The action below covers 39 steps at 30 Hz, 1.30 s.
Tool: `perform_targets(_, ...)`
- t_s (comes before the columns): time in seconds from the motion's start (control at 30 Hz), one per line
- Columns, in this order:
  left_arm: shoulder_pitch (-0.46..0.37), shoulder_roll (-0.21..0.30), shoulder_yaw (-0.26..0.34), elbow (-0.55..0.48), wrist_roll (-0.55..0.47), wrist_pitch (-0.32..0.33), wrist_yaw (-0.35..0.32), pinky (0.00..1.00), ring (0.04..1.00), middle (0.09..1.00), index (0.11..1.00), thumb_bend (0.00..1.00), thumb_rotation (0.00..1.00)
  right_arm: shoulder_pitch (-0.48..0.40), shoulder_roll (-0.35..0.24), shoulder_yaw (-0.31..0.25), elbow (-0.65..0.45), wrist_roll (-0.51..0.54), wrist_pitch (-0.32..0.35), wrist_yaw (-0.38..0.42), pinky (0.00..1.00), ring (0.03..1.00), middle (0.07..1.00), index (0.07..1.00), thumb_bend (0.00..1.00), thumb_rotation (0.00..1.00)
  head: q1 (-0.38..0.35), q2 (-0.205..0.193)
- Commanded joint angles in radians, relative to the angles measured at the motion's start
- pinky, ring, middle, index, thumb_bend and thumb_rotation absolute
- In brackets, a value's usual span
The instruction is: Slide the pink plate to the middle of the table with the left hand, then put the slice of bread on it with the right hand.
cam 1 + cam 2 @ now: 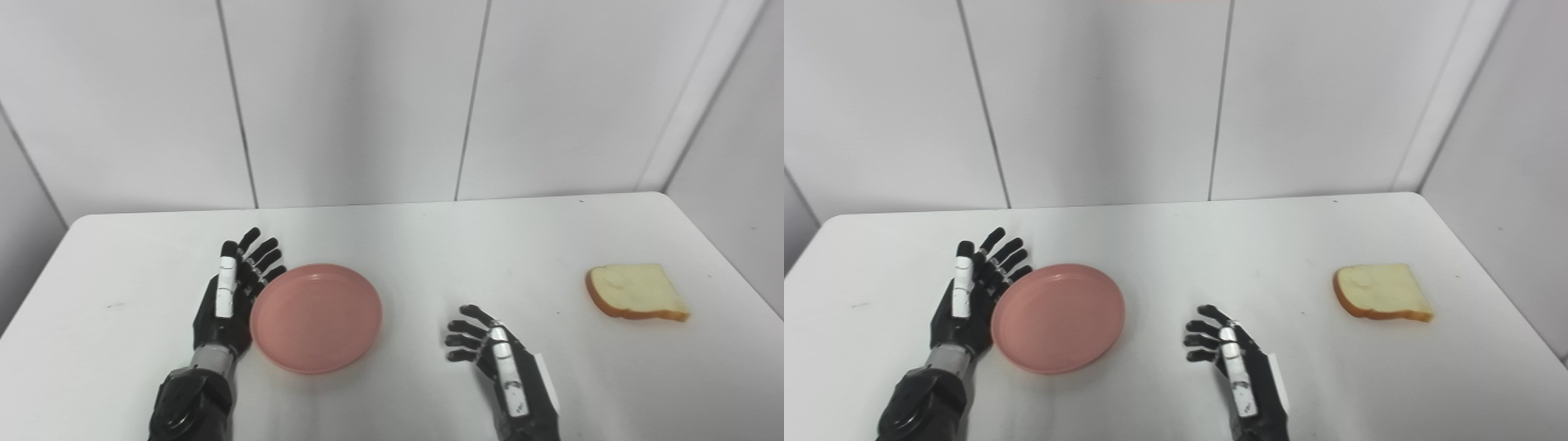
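Observation:
A round pink plate (pixel 316 317) lies flat on the white table (pixel 404 245), left of its middle. My left hand (pixel 233 294) is open, fingers stretched out and apart, its palm side against the plate's left rim. My right hand (pixel 496 358) is open and empty, fingers half curled, resting near the front edge right of the plate. A slice of bread (pixel 637 291) with a brown crust lies flat at the far right of the table, well away from both hands. The plate is empty.
White panelled walls (pixel 367 98) stand right behind the table and close along its right side. The table's rounded back corners show at left and right.

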State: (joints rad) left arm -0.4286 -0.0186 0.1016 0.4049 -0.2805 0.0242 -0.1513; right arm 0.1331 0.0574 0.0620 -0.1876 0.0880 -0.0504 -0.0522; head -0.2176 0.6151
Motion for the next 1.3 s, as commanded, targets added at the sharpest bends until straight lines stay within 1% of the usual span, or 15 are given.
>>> perform_targets(0.0,0.013,-0.005,-0.012,-0.014,0.013,0.04,0.01,0.81,0.86,0.817,0.874,0.97,0.84,0.046,0.056,0.019,-0.013,-0.016,0.01,-0.013,0.59,0.638,0.66,0.716,0.68,0.9,0.001,-0.001)
perform_targets(0.17,0.021,-0.013,-0.022,-0.039,-0.009,0.079,-0.005,0.84,0.866,0.83,0.891,0.98,0.85,0.04,0.071,0.039,-0.022,-0.048,0.023,-0.028,0.59,0.637,0.662,0.713,0.68,0.91,-0.042,0.01)
perform_targets(0.33,0.035,-0.027,-0.037,-0.071,-0.019,0.106,-0.013,0.81,0.87,0.842,0.908,1.0,0.84,0.036,0.075,0.054,-0.023,-0.076,0.023,-0.036,0.59,0.636,0.668,0.711,0.68,0.94,-0.079,0.009)
perform_targets(0.53,0.047,-0.036,-0.059,-0.052,-0.009,0.096,-0.034,0.76,0.858,0.822,0.879,1.0,0.82,0.035,0.081,0.062,-0.027,-0.077,0.026,-0.043,0.59,0.638,0.664,0.702,0.65,0.93,-0.104,0.009)
perform_targets(0.7,0.051,-0.044,-0.061,-0.045,-0.014,0.089,-0.038,0.77,0.855,0.81,0.879,1.0,0.82,0.034,0.075,0.067,-0.032,-0.096,0.031,-0.051,0.59,0.643,0.671,0.715,0.64,0.96,-0.108,0.01)
perform_targets(0.83,0.058,-0.051,-0.063,-0.05,-0.011,0.088,-0.037,0.77,0.853,0.822,0.886,1.0,0.83,0.035,0.07,0.064,-0.021,-0.146,0.0,-0.066,0.6,0.661,0.689,0.729,0.64,0.96,-0.112,0.006)
perform_targets(0.9,0.061,-0.055,-0.065,-0.051,-0.011,0.084,-0.039,0.78,0.855,0.826,0.887,1.0,0.83,0.04,0.077,0.06,-0.027,-0.204,-0.004,-0.096,0.59,0.663,0.701,0.736,0.63,0.96,-0.115,0.005)
perform_targets(0.93,0.06,-0.057,-0.065,-0.043,-0.011,0.078,-0.04,0.78,0.856,0.826,0.887,1.0,0.83,0.043,0.082,0.055,-0.04,-0.235,0.007,-0.114,0.58,0.662,0.705,0.738,0.63,0.95,-0.121,-0.001)
perform_targets(0.97,0.059,-0.058,-0.064,-0.037,-0.011,0.073,-0.042,0.78,0.85,0.816,0.881,1.0,0.81,0.044,0.086,0.052,-0.049,-0.255,0.016,-0.128,0.58,0.667,0.718,0.752,0.61,0.9,-0.123,-0.001)
perform_targets(1.03,0.056,-0.061,-0.062,-0.024,-0.013,0.065,-0.044,0.77,0.843,0.809,0.878,1.0,0.8,0.046,0.091,0.046,-0.071,-0.274,0.039,-0.144,0.58,0.675,0.731,0.761,0.59,0.86,-0.13,-0.006)
perform_targets(1.07,0.056,-0.063,-0.063,-0.013,-0.014,0.057,-0.049,0.77,0.843,0.81,0.88,0.99,0.8,0.046,0.091,0.038,-0.099,-0.279,0.064,-0.148,0.59,0.68,0.738,0.764,0.59,0.84,-0.147,-0.014)
perform_targets(1.1,0.054,-0.063,-0.065,0.006,-0.016,0.047,-0.06,0.77,0.844,0.811,0.883,0.98,0.8,0.039,0.08,0.025,-0.144,-0.283,0.103,-0.145,0.59,0.686,0.745,0.768,0.58,0.83,-0.159,-0.021)
perform_targets(1.17,0.05,-0.064,-0.067,0.035,-0.02,0.032,-0.078,0.8,0.867,0.832,0.895,0.97,0.81,0.021,0.054,0.007,-0.214,-0.303,0.165,-0.135,0.61,0.713,0.782,0.8,0.63,0.83,-0.159,-0.021)
perform_targets(1.23,0.047,-0.066,-0.072,0.059,-0.017,0.016,-0.087,0.8,0.873,0.841,0.896,0.96,0.81,-0.012,0.014,-0.021,-0.276,-0.32,0.231,-0.112,0.63,0.742,0.817,0.834,0.67,0.81,-0.172,-0.037)
perform_targets(1.27,0.046,-0.068,-0.073,0.07,-0.015,0.007,-0.09,0.8,0.873,0.841,0.895,0.96,0.81,-0.022,0.003,-0.031,-0.291,-0.323,0.251,-0.104,0.63,0.744,0.82,0.836,0.67,0.81,-0.176,-0.047)
